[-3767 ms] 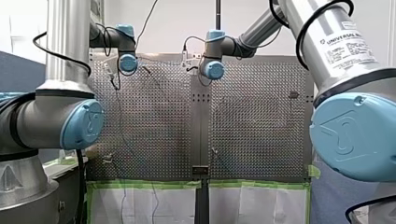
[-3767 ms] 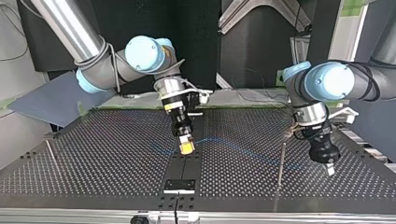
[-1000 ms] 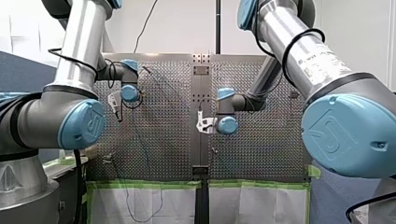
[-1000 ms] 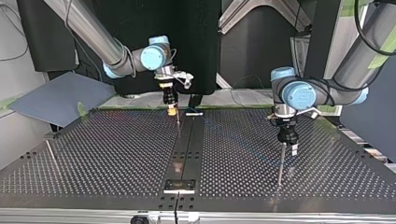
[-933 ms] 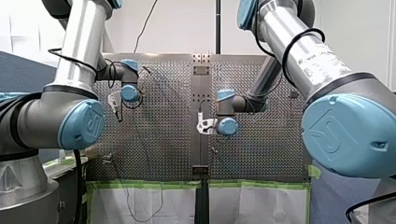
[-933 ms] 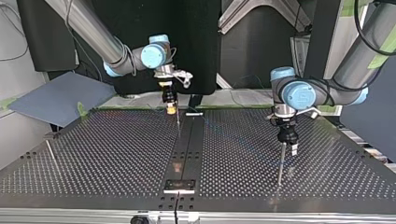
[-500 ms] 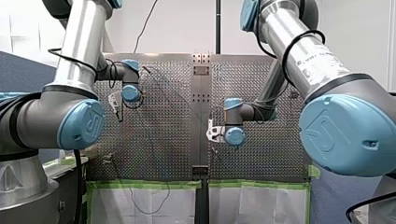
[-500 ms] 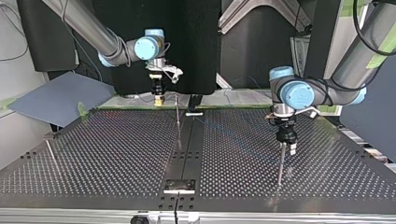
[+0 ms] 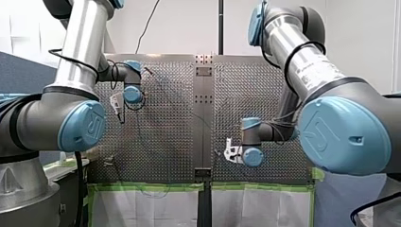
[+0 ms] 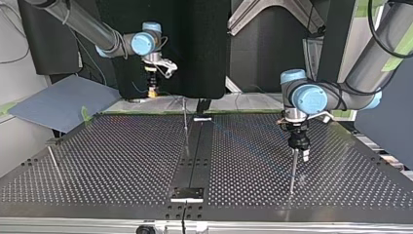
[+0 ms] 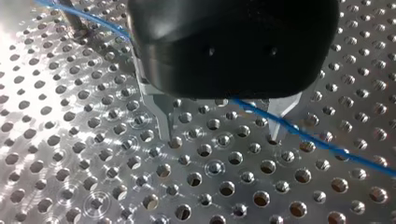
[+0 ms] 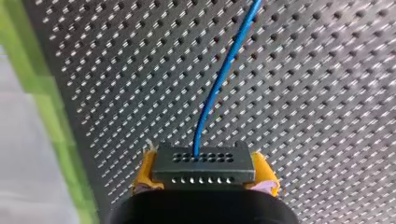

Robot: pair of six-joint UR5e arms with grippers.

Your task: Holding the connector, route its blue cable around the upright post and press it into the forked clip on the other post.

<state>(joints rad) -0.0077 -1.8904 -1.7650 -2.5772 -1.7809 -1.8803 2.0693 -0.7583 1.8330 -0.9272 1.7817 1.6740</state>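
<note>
My right gripper (image 12: 204, 184) has yellow pads and is shut on a dark grey connector (image 12: 204, 166). The blue cable (image 12: 224, 70) runs from the connector out over the perforated plate. In the top view this gripper (image 10: 153, 91) hangs past the table's far edge, to the left of the thin middle post (image 10: 185, 122). My left gripper (image 10: 299, 152) stands just beside another upright post (image 10: 292, 171) at that view's right. Its metal fingers (image 11: 161, 114) are open, and the blue cable (image 11: 322, 142) crosses the plate beneath them beside one fingertip. I cannot make out a forked clip.
A third thin post (image 10: 52, 160) leans near the left edge of the table in the top view. A dark strip (image 10: 195, 151) with a small black block (image 10: 187, 193) runs down the table's middle. Green tape (image 9: 151, 187) lines the table's near edge in the front view.
My right arm has carried the connector away from the middle post, further back and to the left in the top view, trailing the cable. My left arm has come down to its post.
</note>
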